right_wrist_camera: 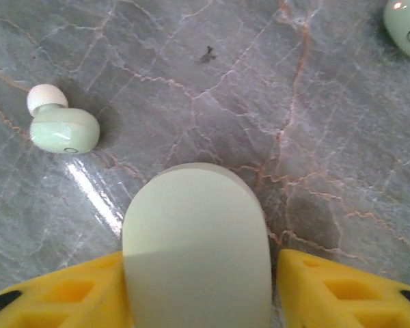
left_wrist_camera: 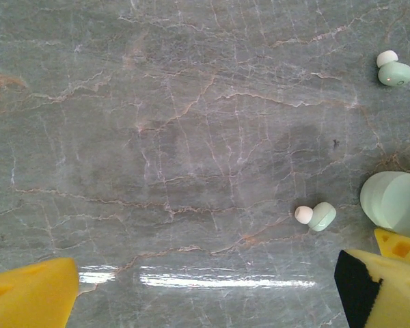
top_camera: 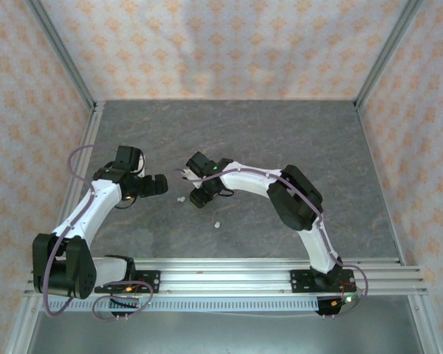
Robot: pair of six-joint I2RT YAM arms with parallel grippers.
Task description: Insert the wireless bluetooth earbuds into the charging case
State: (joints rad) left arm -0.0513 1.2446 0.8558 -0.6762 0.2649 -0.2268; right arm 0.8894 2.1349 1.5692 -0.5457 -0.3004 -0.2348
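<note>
Indoors: grey marble table (top_camera: 280,140), patterned walls (top_camera: 229,44); left fingers (left_wrist_camera: 27,294) apart, right fingers (right_wrist_camera: 342,294) clamping case (right_wrist_camera: 195,246).

text: none legible | brands, labels: none legible | numbers: none legible | signs: a small dark ring on the face of one earbud (right_wrist_camera: 65,133), likewise on the second earbud (right_wrist_camera: 406,27), no characters

On the grey marbled desk (top_camera: 280,140), one tiny whitish earbud (top_camera: 181,199) lies between the left arm's fingers (top_camera: 159,184) and the right arm's fingers (top_camera: 201,198), just beside the right ones. A second earbud (top_camera: 217,223) lies near the right fingers, apart from both.
</note>
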